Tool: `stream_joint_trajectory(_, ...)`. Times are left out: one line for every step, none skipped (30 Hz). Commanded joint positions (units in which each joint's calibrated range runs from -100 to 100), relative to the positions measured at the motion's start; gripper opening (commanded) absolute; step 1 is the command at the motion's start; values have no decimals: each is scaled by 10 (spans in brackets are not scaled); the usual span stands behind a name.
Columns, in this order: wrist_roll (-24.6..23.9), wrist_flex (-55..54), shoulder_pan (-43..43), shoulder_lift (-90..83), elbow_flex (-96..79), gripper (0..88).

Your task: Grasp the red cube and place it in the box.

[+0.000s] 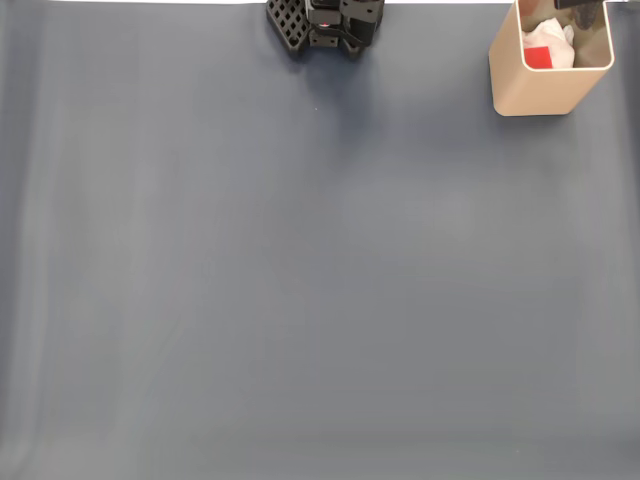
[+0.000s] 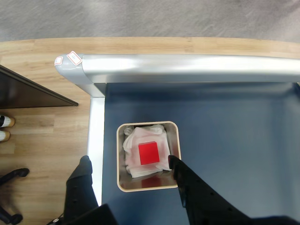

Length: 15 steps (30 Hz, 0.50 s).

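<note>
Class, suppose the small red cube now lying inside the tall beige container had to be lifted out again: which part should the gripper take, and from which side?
Grip two opposite side faces of the small red cube, coming straight down from above. It lies flat on white crumpled paper inside the tall beige container, whose walls likely block any sideways approach.

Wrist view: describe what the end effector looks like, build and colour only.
The end effector is black, matte plastic. Two fingers rise from the bottom edge: the left one is narrow with a rounded tip, and the right one is broader, a long tapering wedge with angular edges. No markings or cables are visible on them. In the fixed view, the arm's base is likewise black, with a perforated grid-pattern part.
</note>
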State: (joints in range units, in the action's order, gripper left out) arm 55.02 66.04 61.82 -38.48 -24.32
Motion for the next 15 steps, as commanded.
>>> stream_joint_trajectory(-3, -5, 1, -19, 27, 399)
stream_joint_trajectory(-3, -5, 1, -20, 27, 399)
stream_joint_trajectory(-3, -5, 1, -21, 27, 399)
stream_joint_trajectory(-3, -5, 1, -22, 27, 399)
stream_joint_trajectory(-3, -6, 1, -22, 27, 398)
stream_joint_trajectory(-2, -6, 1, -22, 27, 398)
stream_joint_trajectory(-2, -6, 1, -22, 27, 398)
stream_joint_trajectory(-2, -6, 1, -22, 27, 398)
stream_joint_trajectory(-2, -6, 1, -22, 27, 397)
stream_joint_trajectory(-2, -6, 1, -22, 27, 396)
stream_joint_trajectory(-2, -7, 1, -22, 27, 395)
stream_joint_trajectory(-3, -7, 1, -22, 27, 394)
stream_joint_trajectory(-3, -7, 1, -22, 27, 392)
stream_joint_trajectory(-2, -7, 0, -22, 27, 387)
stream_joint_trajectory(-1, -7, -1, -22, 27, 379)
